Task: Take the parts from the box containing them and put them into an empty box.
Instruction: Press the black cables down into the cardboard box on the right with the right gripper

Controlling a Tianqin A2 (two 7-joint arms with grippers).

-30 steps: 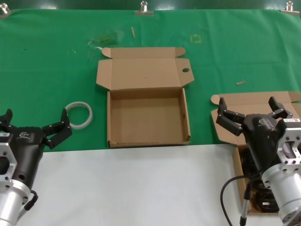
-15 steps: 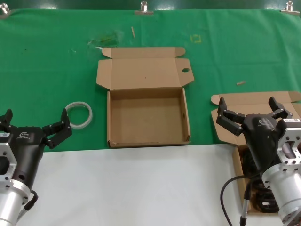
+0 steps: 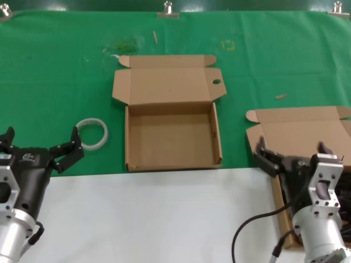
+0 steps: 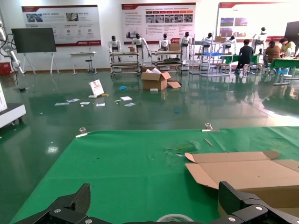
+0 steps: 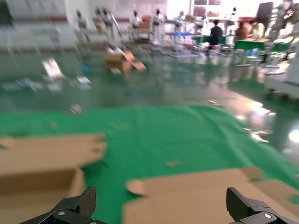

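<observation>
While both arms sit at the near edge of the scene, the right gripper (image 3: 293, 156) hangs with its fingers spread wide over the near right box (image 3: 299, 131), the box that holds the parts; the left gripper (image 3: 41, 143) rests at the near left with its fingers equally spread, holding nothing. Both arms stand over the white strip (image 3: 153, 213) that covers the near part of the table. Black bundled cords (image 3: 345, 192) show only as a dark sliver beside the right arm, inside the right box, and most of them are hidden by the arm. That box's lid lies open and flat toward the far side, with rounded flaps at its corners. Just beyond the left gripper, a translucent tape ring (image 3: 91, 133) lies on the green cloth (image 3: 55, 71). Farther in, at the centre, stands the empty box (image 3: 171, 139), its tray bare and its lid folded back away from the robot; a round hole (image 3: 216, 82) marks the lid's right side flap. Small scraps (image 3: 281, 96) lie on the cloth beyond the right box. At the far edge, metal clips (image 3: 167, 8) hold the cloth in place.
</observation>
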